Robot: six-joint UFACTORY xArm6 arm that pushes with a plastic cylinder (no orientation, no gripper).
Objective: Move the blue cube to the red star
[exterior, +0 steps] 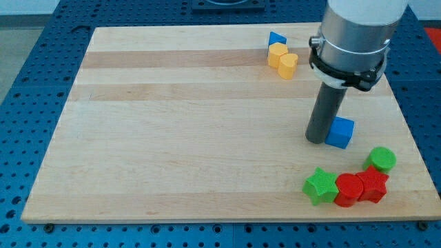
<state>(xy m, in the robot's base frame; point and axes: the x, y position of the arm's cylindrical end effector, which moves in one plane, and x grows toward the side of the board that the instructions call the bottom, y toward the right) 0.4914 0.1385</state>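
Observation:
The blue cube (pixel 340 132) lies on the wooden board (pixel 193 138) at the view's right. My tip (pixel 316 140) rests on the board right against the cube's left side. The red star (pixel 374 184) lies at the view's bottom right, below and right of the cube. It touches a red round block (pixel 349 190) on its left.
A green star (pixel 320 186) lies left of the red blocks and a green cylinder (pixel 382 160) just above the red star. At the view's top, a small blue block (pixel 277 39) sits above a yellow block (pixel 278 54) and a yellow heart (pixel 288 65).

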